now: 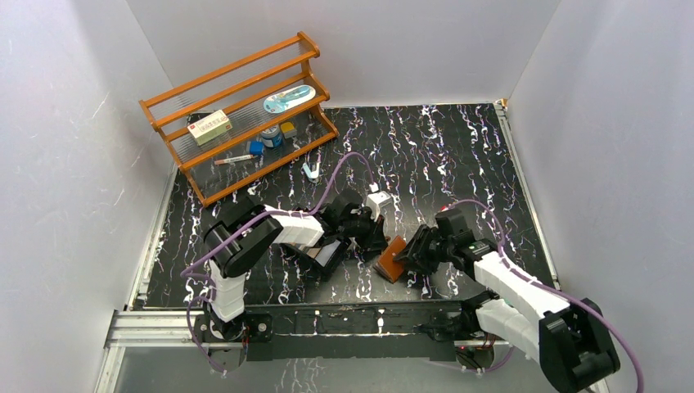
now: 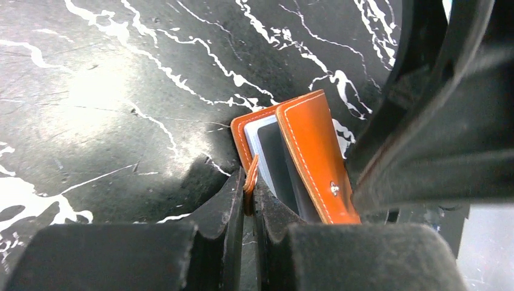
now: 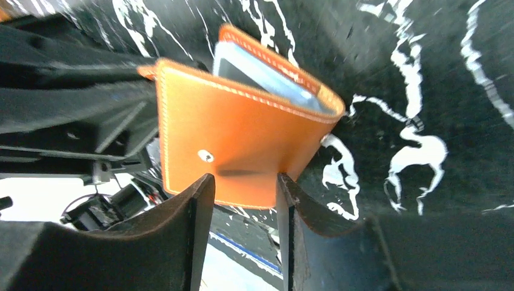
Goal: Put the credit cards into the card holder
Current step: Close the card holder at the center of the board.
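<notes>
**At surface centre: both claws at the holder**

Near the front middle of the black marbled surface [image 1: 442,155], the brown holder [image 1: 391,264] sits between the two claws, left arm reaching in from the left, right arm from the right.

Left claw [image 2: 250,182]: jaws almost closed, pinching a thin orange sheet [image 2: 253,170] seen edge-on at the holder's open side. Can't tell if the sheet is a card or a leaf of the holder itself. In the left wrist view the holder stands part open, with the front flap tilted away from the back one. The holder's grey inner sleeves show in the gap between the flaps.

Right claw [image 3: 245,182]: jaws partly apart, and the lower edge of the holder's front flap shows in the gap between the fingertips. The flap faces the camera and is wider than the gap. No clear clamp visible, and contact with the fingers can't be judged. The pale stud [image 3: 205,156] shows on the flap just above the left fingertip. The inner sleeves' top edge pokes out behind the flap.

Under the left forearm: a black tray [image 1: 321,266] with a pale card [image 1: 329,253] in it, just left of the holder. At the back left corner: a wooden rack [image 1: 245,106] with small items on its shelves, well apart from both claws.
</notes>
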### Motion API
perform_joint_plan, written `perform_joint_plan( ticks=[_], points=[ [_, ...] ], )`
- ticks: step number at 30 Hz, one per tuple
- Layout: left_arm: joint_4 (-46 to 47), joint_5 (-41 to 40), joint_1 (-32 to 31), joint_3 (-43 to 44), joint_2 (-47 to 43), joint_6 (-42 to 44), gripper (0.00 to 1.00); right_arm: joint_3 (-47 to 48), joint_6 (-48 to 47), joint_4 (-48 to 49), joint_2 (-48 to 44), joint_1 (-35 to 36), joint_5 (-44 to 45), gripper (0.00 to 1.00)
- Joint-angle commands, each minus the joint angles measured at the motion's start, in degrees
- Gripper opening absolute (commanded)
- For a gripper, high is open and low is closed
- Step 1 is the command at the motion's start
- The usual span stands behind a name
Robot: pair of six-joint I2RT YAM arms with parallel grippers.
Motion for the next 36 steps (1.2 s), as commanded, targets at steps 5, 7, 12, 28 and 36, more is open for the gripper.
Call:
perform_joint_plan(
  ticks=[5, 7, 12, 28, 36],
  points=[
    [-1.57, -12.07, -0.78, -1.46, -6.88, 1.85, 0.00, 6.64, 6.91, -0.37, 9.24, 11.13, 14.57, 0.56],
    [-0.93, -14.71, -0.74, -2.15, -7.64, 1.26, 0.00, 7.57, 4.16, 0.66, 11.93, 11.08, 17.62, 0.57],
    [4.57, -19.85, -1.07, -5.21, -9.01, -3.47, 0.00, 18.50, -6.61, -3.35, 24.18, 9.96, 22.05, 0.56],
    [12.70, -5.03, -0.50, -9.27, -11.77, -1.21, 0.09, 27.79, -25.58, -7.08, 33.40, 6.06, 19.39, 0.46],
    [8.58, 6.84, 2.24, -4.47, -9.21, 5.50, 0.10, 27.41, -28.22, -7.04, 34.16, 5.03, 18.29, 0.45]
  ],
)
